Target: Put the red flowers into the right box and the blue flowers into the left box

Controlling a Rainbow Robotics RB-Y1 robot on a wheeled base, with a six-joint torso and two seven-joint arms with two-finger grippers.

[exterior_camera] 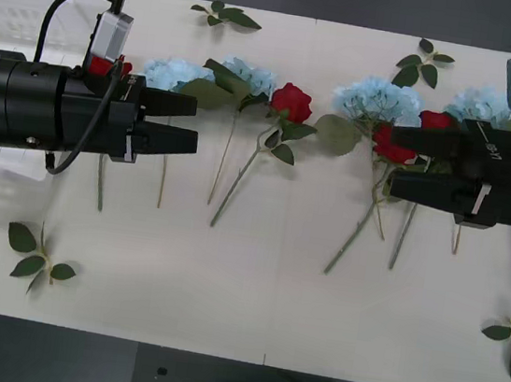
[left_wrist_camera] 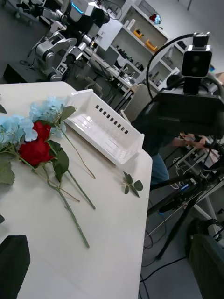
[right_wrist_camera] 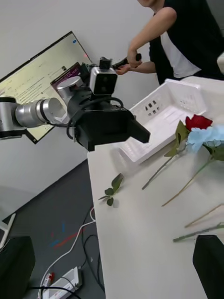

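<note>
Front view has both arms reaching in over the white desk (exterior_camera: 250,303) from either side, with nothing sorted yet as far as I can judge. The red flowers (exterior_camera: 293,102) and the blue flowers (exterior_camera: 378,101) lie mixed in a row across the far half of the desk, heads toward the far edge, stems pointing near. The left box (exterior_camera: 20,14) sits at the far left, partly under the left arm, and I see no flowers in the part that shows. The right box (left_wrist_camera: 105,133) is at the right end of the desk, and the left wrist view shows it bare inside.

So this looks like the very start: each arm lining up for a first pick.

Left hand (exterior_camera: 187,124) hovers just beside the leftmost blue cluster, black fingers wide apart, holding nothing. Right hand (exterior_camera: 408,162) hangs over the red rose and stems at the right of the row, fingers also parted with a gap between them. Whether it touches a stem underneath I can't tell, but nothing looks clamped.

Next move probably calls for dropping onto one thin stem and closing on it without dragging the neighbours, since the stems cross and the heads overlap on the right. The loose green leaf sprigs (exterior_camera: 37,256) near the desk corners aren't part of the job.
</note>
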